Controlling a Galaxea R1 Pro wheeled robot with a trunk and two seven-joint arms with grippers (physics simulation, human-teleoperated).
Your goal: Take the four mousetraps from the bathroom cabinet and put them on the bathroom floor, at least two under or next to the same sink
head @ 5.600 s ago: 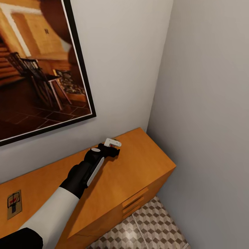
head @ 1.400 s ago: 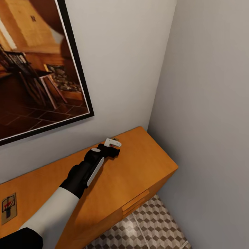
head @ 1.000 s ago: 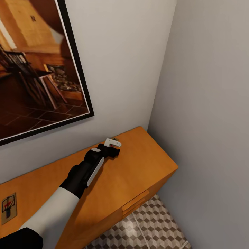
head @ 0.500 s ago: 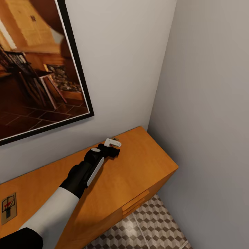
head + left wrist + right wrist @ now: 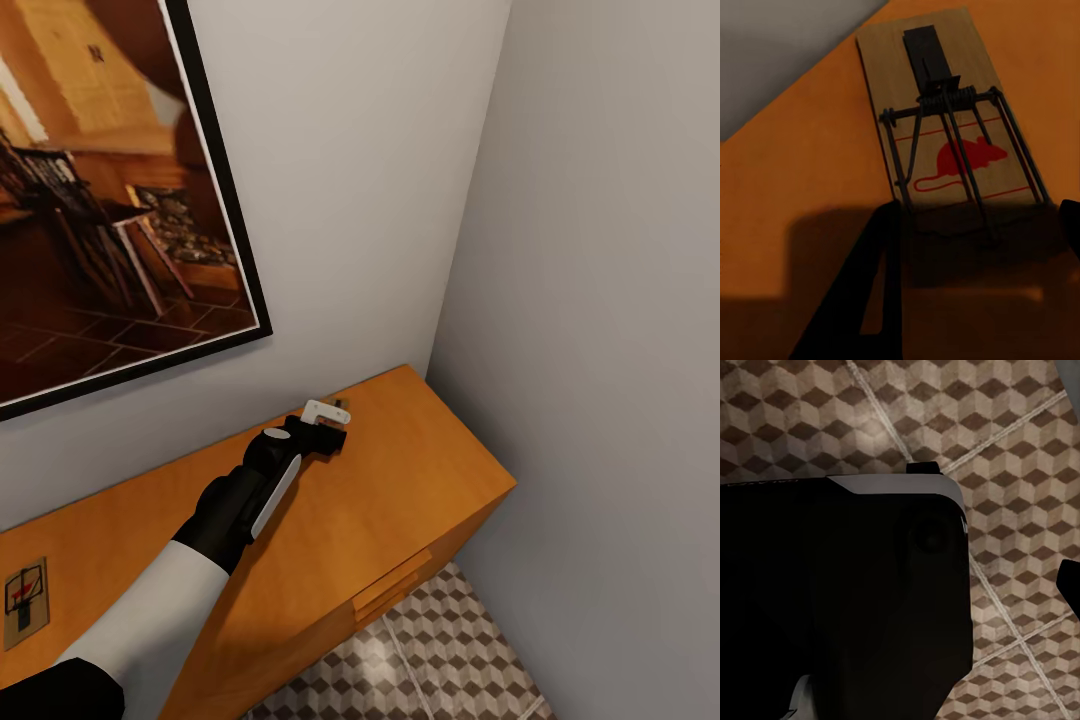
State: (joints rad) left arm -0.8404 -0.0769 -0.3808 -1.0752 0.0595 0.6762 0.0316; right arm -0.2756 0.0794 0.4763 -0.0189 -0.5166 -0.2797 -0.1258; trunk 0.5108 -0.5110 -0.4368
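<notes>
The orange-brown cabinet point(image 5: 400, 500) stands in the room's corner. My left arm reaches across its top, and my left gripper point(image 5: 327, 424) hovers low over a mousetrap point(image 5: 340, 404) near the back wall. In the left wrist view that mousetrap point(image 5: 945, 127) is a wooden board with a red mouse print and a dark spring bar. My left gripper point(image 5: 979, 214) stands open, its fingers point(image 5: 877, 292) either side of the board's near end. A second mousetrap point(image 5: 24, 602) lies at the far left of the top. One fingertip point(image 5: 1070, 583) of my right gripper hangs over the bathroom floor point(image 5: 1020, 435).
A large black-framed picture point(image 5: 100, 200) hangs on the wall above the cabinet. A grey side wall point(image 5: 600, 300) closes the right. Cube-patterned floor point(image 5: 430, 660) shows below the cabinet's drawer handles point(image 5: 392, 585). A dark part of the robot's body point(image 5: 840, 600) blocks much of the right wrist view.
The head camera has shifted slightly since the earliest frame. Over the last second my left arm and the far-left mousetrap have kept their places, but the mousetrap at my left gripper has shifted slightly.
</notes>
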